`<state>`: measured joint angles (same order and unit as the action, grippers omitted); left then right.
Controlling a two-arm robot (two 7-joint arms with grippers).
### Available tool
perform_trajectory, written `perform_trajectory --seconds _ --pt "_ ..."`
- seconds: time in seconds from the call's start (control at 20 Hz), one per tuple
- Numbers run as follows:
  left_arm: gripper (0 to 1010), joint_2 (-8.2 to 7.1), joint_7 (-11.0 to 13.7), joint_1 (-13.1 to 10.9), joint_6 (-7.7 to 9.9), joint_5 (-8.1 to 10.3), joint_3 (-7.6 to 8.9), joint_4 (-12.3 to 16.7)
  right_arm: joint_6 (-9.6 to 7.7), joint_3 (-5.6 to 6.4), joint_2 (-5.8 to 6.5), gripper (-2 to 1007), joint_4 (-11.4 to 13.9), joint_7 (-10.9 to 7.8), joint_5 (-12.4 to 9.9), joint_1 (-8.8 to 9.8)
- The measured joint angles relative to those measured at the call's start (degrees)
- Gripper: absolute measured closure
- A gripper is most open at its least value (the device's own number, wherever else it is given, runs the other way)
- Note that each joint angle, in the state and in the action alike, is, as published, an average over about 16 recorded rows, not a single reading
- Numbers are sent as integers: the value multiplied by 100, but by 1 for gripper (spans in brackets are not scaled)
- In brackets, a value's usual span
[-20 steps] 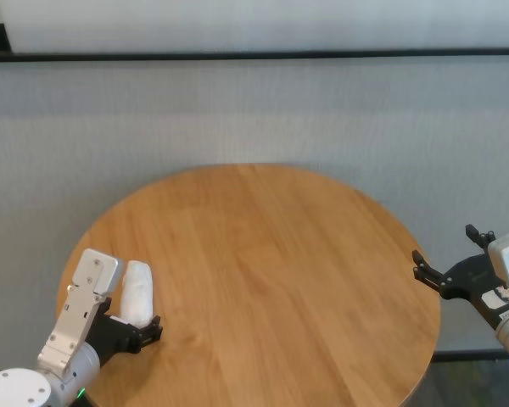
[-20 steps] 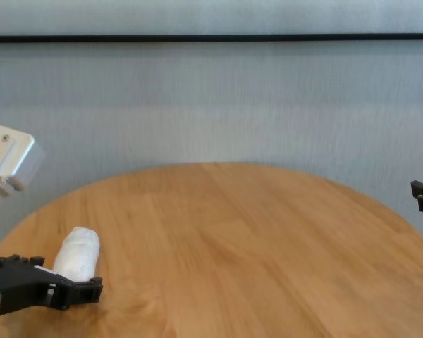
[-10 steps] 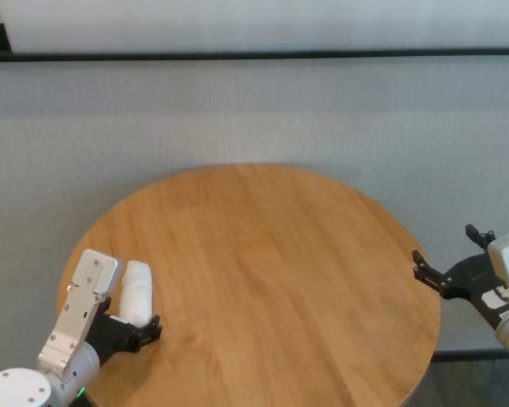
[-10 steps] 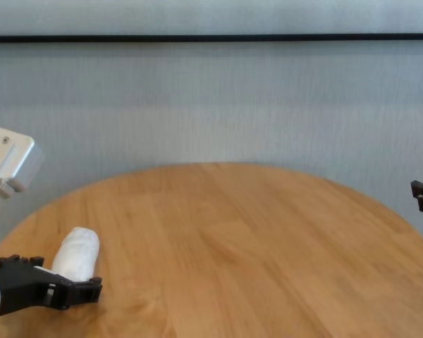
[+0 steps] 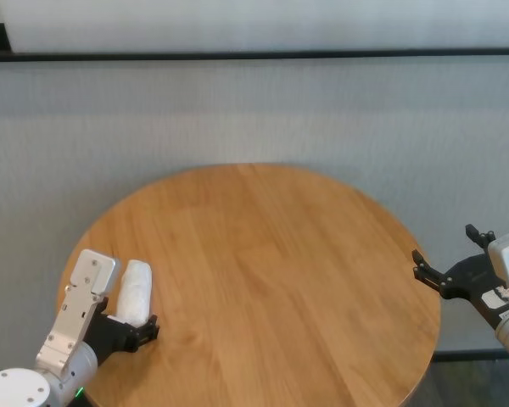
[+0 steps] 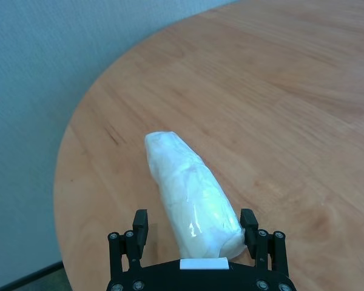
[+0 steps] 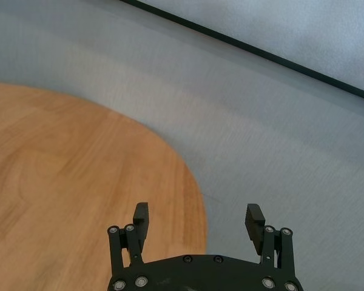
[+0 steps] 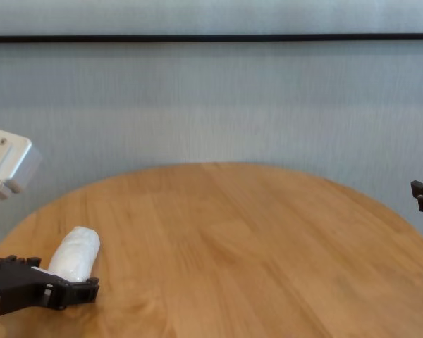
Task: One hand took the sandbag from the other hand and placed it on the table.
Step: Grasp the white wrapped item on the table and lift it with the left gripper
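Observation:
The sandbag (image 5: 137,290), a white pillow-shaped bag in shiny clear wrap, lies on the round wooden table (image 5: 271,254) near its left edge. My left gripper (image 5: 132,319) is open and low over the table, its fingers on either side of the bag's near end. In the left wrist view the sandbag (image 6: 191,194) rests on the wood between the spread fingertips (image 6: 249,219), with a gap on one side. The chest view shows the sandbag (image 8: 76,252) just beyond the left gripper (image 8: 53,276). My right gripper (image 5: 445,246) hangs open and empty beside the table's right edge.
A pale grey wall stands behind the table (image 8: 254,239), with a dark strip along it. The right wrist view shows the table's edge (image 7: 188,182) below the open right gripper (image 7: 197,215). Nothing else stands on the wood.
My left gripper has stayed about where it was, and the sandbag stays put on the table. The right arm has not moved.

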<state>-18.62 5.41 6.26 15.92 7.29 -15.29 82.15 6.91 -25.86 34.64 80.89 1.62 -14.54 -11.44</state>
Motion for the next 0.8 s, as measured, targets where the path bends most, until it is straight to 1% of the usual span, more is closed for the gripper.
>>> perform_trajectory --seconds 0.4,0.8 --pt "10 42 18 -13 -31 -55 47 -18 0 0 0 0 0 0 0 0" --pt "10 50 18 -19 -42 -64 54 -22 0 0 0 0 0 0 0 0"
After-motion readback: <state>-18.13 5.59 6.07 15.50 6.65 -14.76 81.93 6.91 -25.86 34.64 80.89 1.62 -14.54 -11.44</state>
